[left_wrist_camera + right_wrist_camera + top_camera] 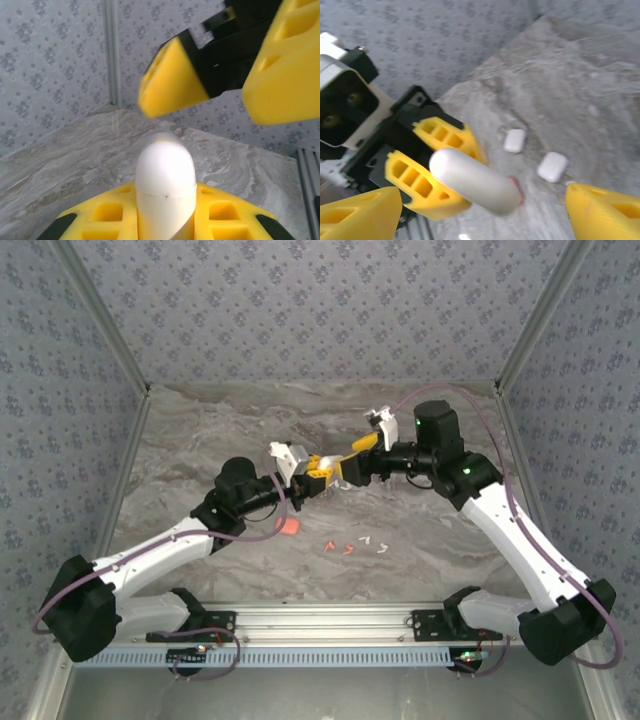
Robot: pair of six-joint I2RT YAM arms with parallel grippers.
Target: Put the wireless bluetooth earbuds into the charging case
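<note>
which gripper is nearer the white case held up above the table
Left. The left gripper is shut on the white case; the right gripper is open just beyond its rounded end, not touching.

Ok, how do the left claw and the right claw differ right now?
The left claw is shut on a white case, while the right claw is open and holds nothing. The left claw offers the case's rounded end forward; the right claw faces that end with its jaws spread wide, not touching it. Both have yellow fingers and are raised above the table.
</note>
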